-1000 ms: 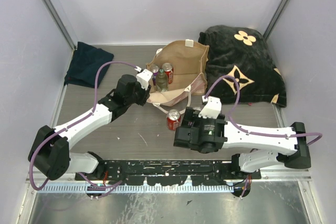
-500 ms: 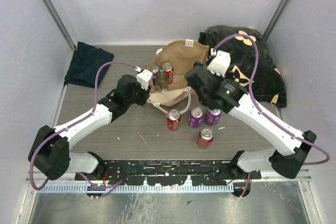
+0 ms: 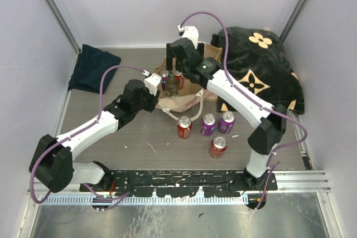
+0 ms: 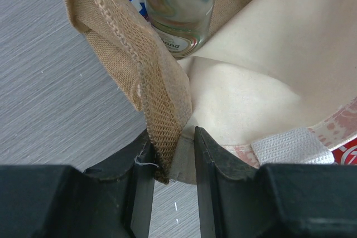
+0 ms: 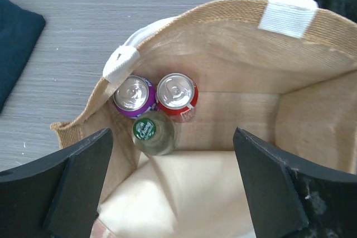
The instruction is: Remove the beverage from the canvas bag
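The tan canvas bag (image 3: 189, 90) stands open at the table's middle back. Inside it, the right wrist view shows a purple can (image 5: 134, 96), a red can (image 5: 177, 94) and a glass bottle with a green cap (image 5: 149, 132), all upright in the bag's left corner. My right gripper (image 3: 174, 69) hangs open and empty above the bag's mouth (image 5: 173, 137). My left gripper (image 3: 153, 90) is shut on the bag's woven near-left rim (image 4: 167, 154). The bottle (image 4: 178, 9) shows just beyond that rim.
Several cans stand on the table in front of the bag: a red one (image 3: 184, 127), two purple ones (image 3: 208, 124) (image 3: 226, 121) and another red one (image 3: 218, 146). A black flowered blanket (image 3: 262, 71) lies at the back right. A navy cloth (image 3: 92, 68) lies at the back left.
My right arm has swung from the cans in front of the bag up and back to above the bag's mouth. The left gripper still holds the rim, unmoved.
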Controlling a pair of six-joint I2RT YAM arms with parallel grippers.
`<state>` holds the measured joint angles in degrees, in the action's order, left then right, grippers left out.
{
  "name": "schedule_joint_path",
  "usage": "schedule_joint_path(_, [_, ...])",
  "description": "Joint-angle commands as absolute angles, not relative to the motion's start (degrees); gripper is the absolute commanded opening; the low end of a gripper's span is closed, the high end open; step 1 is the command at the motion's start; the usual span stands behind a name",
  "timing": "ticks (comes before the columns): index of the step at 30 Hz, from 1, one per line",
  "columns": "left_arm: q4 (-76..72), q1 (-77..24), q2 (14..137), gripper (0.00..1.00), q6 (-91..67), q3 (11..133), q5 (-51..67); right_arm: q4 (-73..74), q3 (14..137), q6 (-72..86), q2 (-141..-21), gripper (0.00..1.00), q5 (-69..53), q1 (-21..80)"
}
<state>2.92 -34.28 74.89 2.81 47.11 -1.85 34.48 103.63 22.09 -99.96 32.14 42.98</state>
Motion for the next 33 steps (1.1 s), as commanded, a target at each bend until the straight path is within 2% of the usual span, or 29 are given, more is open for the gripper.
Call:
schedule_joint_path(1, [4.04, -34.26, 74.16, 0.39, 3.60, 45.88, -2.95, 31.20, 109.27, 22.02, -104.48, 0.90, 27.64, 39.75])
schedule_joint_path(5, [4.04, -34.28, 74.23, 0.39, 3.43, 45.71, -2.90, 33.31, 113.80, 25.56, -109.75, 0.78, 23.09, 35.58])
schedule_joint_path(10, [3.64, -34.28, 74.52, 0.39, 3.34, 45.70, -3.40, 35.35, 115.39, 27.59, -113.38, 0.75, 20.52, 34.23])
schedule_joint_path(22, [4.04, -34.27, 74.72, 0.39, 4.08, 45.81, -4.34, 36.59, 118.38, 28.38, -121.14, 0.96, 10.55, 33.57])
schedule_joint_path(33, [4.39, -34.28, 74.95, 0.39, 4.66, 45.88, -4.71, 37.22, 119.52, 28.90, -126.24, 0.98, 10.29, 33.53])
